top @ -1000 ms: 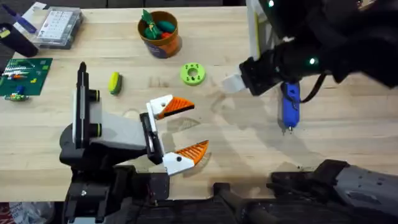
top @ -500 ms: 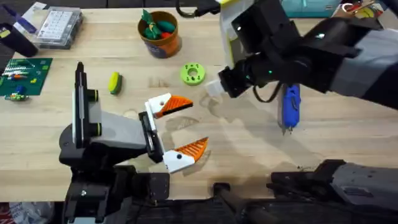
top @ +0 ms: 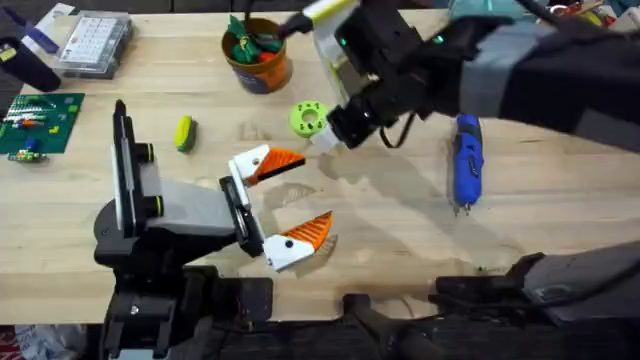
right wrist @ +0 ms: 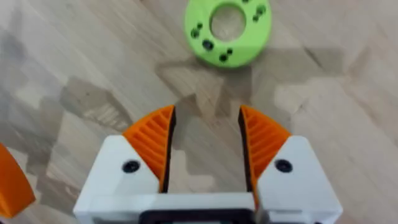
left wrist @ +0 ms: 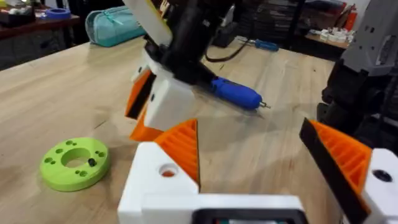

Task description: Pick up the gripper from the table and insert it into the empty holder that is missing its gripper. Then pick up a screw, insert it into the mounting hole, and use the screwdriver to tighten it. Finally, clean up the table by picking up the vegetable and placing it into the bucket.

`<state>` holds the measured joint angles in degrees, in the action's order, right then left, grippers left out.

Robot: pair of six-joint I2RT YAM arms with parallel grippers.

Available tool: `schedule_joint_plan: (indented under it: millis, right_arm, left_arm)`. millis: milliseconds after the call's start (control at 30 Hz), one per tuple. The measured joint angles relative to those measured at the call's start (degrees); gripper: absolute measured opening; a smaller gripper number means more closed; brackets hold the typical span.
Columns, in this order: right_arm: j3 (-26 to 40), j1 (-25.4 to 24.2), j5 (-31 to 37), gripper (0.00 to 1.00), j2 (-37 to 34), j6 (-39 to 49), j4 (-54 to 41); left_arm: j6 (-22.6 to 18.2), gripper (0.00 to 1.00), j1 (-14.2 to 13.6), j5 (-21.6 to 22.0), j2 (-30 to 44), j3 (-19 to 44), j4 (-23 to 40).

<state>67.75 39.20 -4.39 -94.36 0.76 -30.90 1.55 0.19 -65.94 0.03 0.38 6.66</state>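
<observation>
I am holding my two end effectors over the pale wood-grain bench (top: 560, 230), each with two white fingers and ribbed orange pads. My left end effector (top: 280, 200) is hanging spread wide at lower centre, grasping nothing. My right end effector (right wrist: 205, 149) is hovering parted and empty beside one lime-green disc (top: 308, 118) pierced with holes. One chunky blue screwdriver (top: 466, 160) is lying at right. One yellow vegetable (top: 183, 132) is lying at left. One round orange bucket (top: 257, 50) is standing at top centre.
</observation>
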Motion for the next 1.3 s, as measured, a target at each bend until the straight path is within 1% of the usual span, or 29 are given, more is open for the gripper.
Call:
schedule_joint_plan:
  millis: [233,433,867,1200,1300]
  right_arm:
    - [5.58,0.00,-0.51,0.574,-4.28,2.62,0.04]
    - [7.69,0.00,-1.01,0.574,-7.76,3.59,2.51]
    - [7.97,0.00,-1.06,0.574,-14.28,3.80,5.68]
    - [7.97,0.00,-1.06,0.574,-14.52,3.80,7.65]
    - [7.97,0.00,-1.06,0.539,-14.52,3.93,8.17]
  left_arm:
    - [-0.01,0.986,0.00,1.29,0.00,0.00,-0.20]
    - [0.01,0.986,0.00,1.39,0.00,0.00,-0.22]
    - [0.01,0.986,0.00,1.50,0.00,0.00,-0.22]
    - [-0.01,0.986,0.00,1.50,0.00,0.00,-0.22]
    - [-0.01,0.986,0.00,1.50,0.00,0.00,-0.22]
